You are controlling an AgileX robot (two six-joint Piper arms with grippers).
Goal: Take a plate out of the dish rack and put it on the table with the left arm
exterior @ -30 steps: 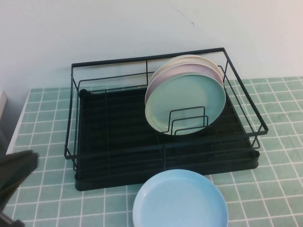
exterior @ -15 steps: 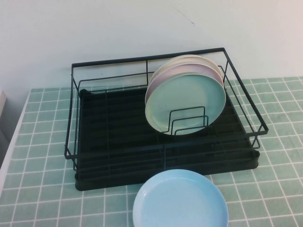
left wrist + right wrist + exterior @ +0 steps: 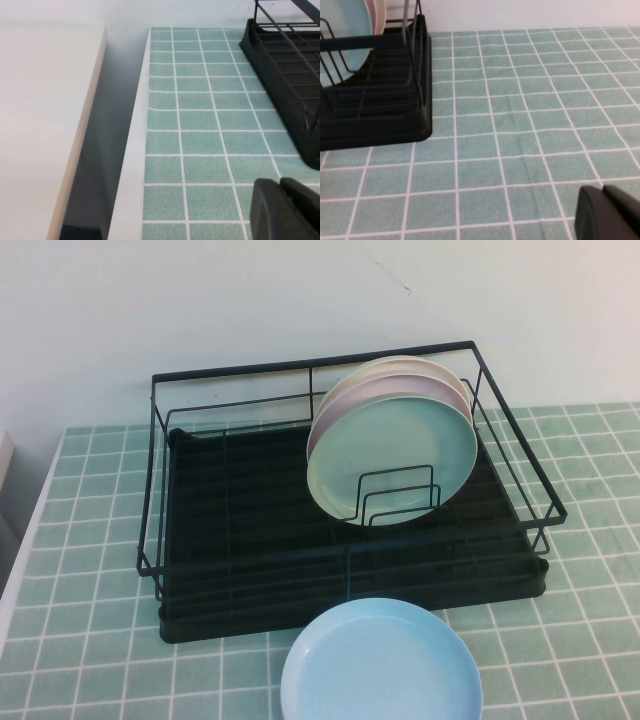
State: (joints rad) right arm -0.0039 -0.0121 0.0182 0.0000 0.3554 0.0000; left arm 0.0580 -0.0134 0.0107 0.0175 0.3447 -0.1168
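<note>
Sky-blue and glossy, the plate lies flat on the tiled surface at the near edge, just in front of the dish rack; its near rim is cut off by the high view, and whether it touches the rack's tray cannot be told. Neither arm appears in the high view. The left hand shows only in its wrist view as two dark fingers pressed together, low over bare tiles near the surface's left edge, with the rack's corner just beyond and a dark gap beside the white border. The right hand likewise has its fingers closed with nothing between them, over open tiles right of the rack. Farther back, a mint-green plate stands on edge in the wire dividers, with pink and cream plates mostly hidden behind it.
</note>
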